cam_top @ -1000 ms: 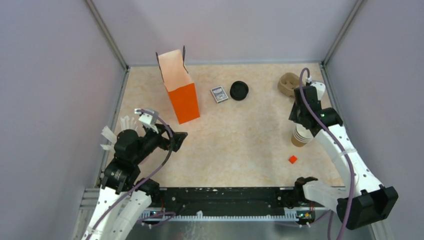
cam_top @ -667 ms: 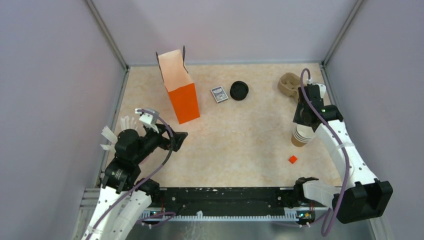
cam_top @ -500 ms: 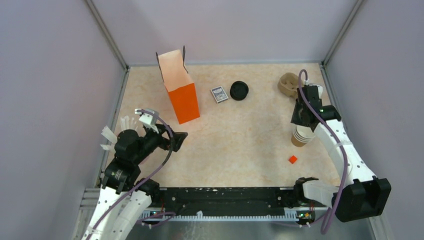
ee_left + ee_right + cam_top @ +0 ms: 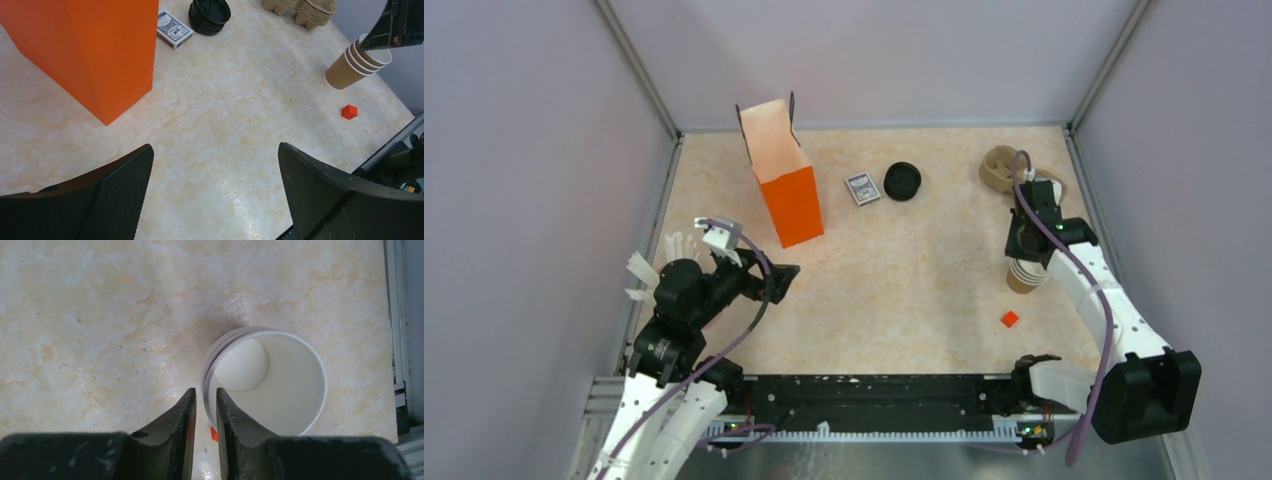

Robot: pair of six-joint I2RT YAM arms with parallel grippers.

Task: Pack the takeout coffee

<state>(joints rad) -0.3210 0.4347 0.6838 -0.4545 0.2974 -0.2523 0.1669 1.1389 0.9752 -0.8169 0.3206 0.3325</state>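
The right gripper (image 4: 205, 391) hangs over the coffee cup (image 4: 280, 390), jaws narrow and astride its wall, one finger inside and one outside; whether they pinch it I cannot tell. The cup stands upright, mouth up, topmost in the stack (image 4: 1024, 273) at the right of the surface (image 4: 904, 270). A pulp carrier (image 4: 999, 168) lies just behind it, a red cube (image 4: 1009, 319) near in front. The left gripper (image 4: 215, 150) gapes wide near the orange bag (image 4: 784, 195).

The tall orange paper bag (image 4: 782, 185) stands far left on the marbled beige surface (image 4: 904, 290). To its right lie the small patterned card box (image 4: 861, 188), then the stack of round black plastic lids (image 4: 902, 181), then the brown pulp carrier (image 4: 1000, 168). Nearer, the stack of nested tan paper cups (image 4: 1024, 275) stands under the right hand (image 4: 1024, 250). The small red cube (image 4: 1009, 319) is nearer still.
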